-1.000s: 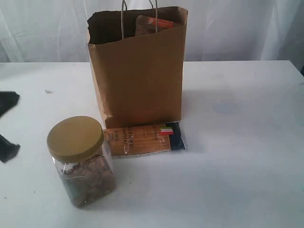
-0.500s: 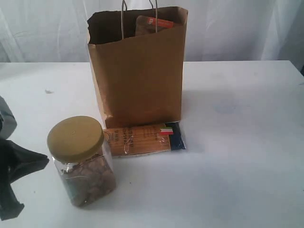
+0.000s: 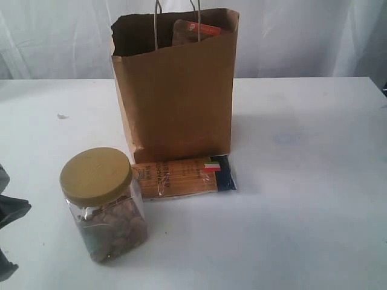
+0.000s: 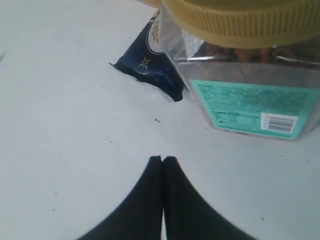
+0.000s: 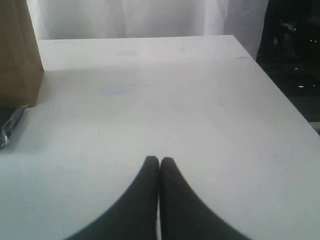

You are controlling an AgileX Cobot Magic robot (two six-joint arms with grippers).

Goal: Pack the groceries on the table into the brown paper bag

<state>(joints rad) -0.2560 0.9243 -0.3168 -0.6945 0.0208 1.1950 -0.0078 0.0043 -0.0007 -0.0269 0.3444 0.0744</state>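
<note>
At lower left of the exterior frame I see the jar (image 3: 106,202) upright on the table (image 3: 302,181), lid on. Just right of it the packet (image 3: 184,176) lies flat before the bag (image 3: 175,103) at upper centre. A pouch (image 3: 196,30) shows in the bag's mouth. My left gripper (image 4: 162,159), near the jar, and right gripper (image 5: 159,160) are both pinched closed, empty.

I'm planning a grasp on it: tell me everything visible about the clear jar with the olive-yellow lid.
The clear jar stands upright on the table, nearer the camera than the brown paper bag and to its left. Squarish clear plastic-looking body holds brown nut-like pieces; ribbed olive-yellow lid is on; teal label with barcode on one side. The spaghetti packet lies close beside it, contact unclear. The left gripper, shut, is apart.
</note>
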